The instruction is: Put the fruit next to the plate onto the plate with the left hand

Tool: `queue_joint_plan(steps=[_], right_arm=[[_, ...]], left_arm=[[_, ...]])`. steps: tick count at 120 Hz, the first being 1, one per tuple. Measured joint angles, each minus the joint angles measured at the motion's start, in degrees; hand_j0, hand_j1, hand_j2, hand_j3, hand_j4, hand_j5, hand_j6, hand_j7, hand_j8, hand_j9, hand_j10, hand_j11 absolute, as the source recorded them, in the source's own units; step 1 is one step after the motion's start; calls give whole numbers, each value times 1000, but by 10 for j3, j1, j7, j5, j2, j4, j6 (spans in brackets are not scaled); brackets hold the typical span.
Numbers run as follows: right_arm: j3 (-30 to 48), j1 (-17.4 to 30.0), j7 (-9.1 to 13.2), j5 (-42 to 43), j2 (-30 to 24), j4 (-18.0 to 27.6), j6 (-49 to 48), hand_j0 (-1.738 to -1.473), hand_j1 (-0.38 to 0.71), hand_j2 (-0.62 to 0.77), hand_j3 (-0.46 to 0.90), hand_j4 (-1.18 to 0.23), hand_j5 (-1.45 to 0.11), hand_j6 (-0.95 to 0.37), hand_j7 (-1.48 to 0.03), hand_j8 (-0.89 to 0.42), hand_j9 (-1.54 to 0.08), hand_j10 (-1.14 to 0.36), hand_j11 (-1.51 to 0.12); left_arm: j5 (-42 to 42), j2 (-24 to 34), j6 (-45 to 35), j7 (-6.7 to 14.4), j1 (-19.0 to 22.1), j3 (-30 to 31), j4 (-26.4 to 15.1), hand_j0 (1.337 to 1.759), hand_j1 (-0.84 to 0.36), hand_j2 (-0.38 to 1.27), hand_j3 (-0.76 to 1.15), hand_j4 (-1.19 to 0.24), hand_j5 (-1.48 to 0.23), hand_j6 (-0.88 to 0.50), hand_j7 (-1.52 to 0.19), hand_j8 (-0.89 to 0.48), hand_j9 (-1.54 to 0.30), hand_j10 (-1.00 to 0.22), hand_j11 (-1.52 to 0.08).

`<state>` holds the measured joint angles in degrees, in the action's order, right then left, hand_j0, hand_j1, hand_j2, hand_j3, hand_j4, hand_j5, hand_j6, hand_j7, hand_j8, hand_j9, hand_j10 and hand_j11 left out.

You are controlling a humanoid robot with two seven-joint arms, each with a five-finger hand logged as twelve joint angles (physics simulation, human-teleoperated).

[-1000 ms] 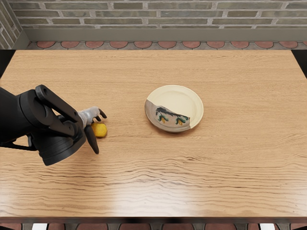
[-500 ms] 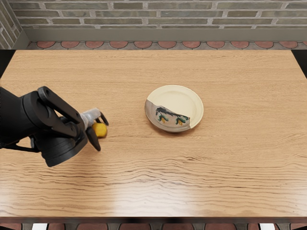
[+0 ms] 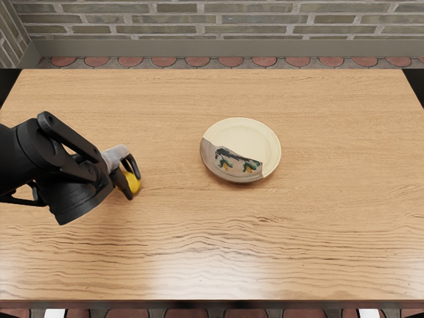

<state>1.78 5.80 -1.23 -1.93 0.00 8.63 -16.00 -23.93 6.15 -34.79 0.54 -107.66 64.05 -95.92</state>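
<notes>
Observing the left arm [image 3: 46, 169] reaching in from the left edge, dark and bulky, lying low over the counter [image 3: 298, 225]. Noting the left hand [image 3: 122, 173] at its end, with a grey palm and dark fingers [image 3: 129, 161] curling narrowly around the fruit [image 3: 134, 185]. Recording the fruit as small, round and yellow-orange, sitting inside the curl of the fingers, with one finger arching over its far side and another crossing its near-left side. Finding the fingers touching the fruit on both sides and so holding it. Not being able to tell whether the fruit is resting on the counter or hanging just clear of it.

Locating the plate [image 3: 250, 136] well to the right of the fingers and slightly beyond them, with bare wood lying between. Noting the plate as round and lying flat, cream over its far part, grey with a dark green and orange pattern over its near-left part. Recording the fruit as well apart from the plate and not yet on it.

Seeing a brick wall [image 3: 218, 16] far beyond the fingers, running along the back edge of the counter, with a row of reddish rounded tiles [image 3: 199, 61] at its foot.
</notes>
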Motion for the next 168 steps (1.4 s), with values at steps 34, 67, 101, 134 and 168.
queue_joint_plan(steps=[34,67,101,134,168], right_arm=[[0,0,0,0,0,0,0,-1658,-333,-3,0,-13,-17,-13,-17,-13,-17,-13,-17],[0,0,0,0,0,0,0,-1658,-333,-3,0,-13,-17,-13,-17,-13,-17,-13,-17],[0,0,0,0,0,0,0,-1658,-333,-3,0,-13,-17,-13,-17,-13,-17,-13,-17],[0,0,0,0,0,0,0,-1658,-334,-3,0,-13,-17,-13,-17,-13,-17,-13,-17],[0,0,0,0,0,0,0,-1658,-334,-3,0,-13,-17,-13,-17,-13,-17,-13,-17]], left_arm=[[0,43,3,0,-59,-30,1,1652,-482,631,0,-785,-1272,-304,-1134,-344,-1138,-843,-1161],[12,11,2,-5,-61,-203,54,1652,-363,480,0,-798,-1275,-371,-1162,-404,-1167,-847,-1182],[24,-20,1,-6,-36,-266,104,1653,-375,600,0,-809,-1262,-428,-1190,-457,-1169,-852,-1179],[27,-32,-2,-6,-3,-264,122,1657,35,199,0,-330,-495,-216,-472,-224,-465,-344,-468],[35,243,236,10,9,-198,103,1658,262,51,0,-90,-133,-61,-127,-63,-125,-93,-126]])
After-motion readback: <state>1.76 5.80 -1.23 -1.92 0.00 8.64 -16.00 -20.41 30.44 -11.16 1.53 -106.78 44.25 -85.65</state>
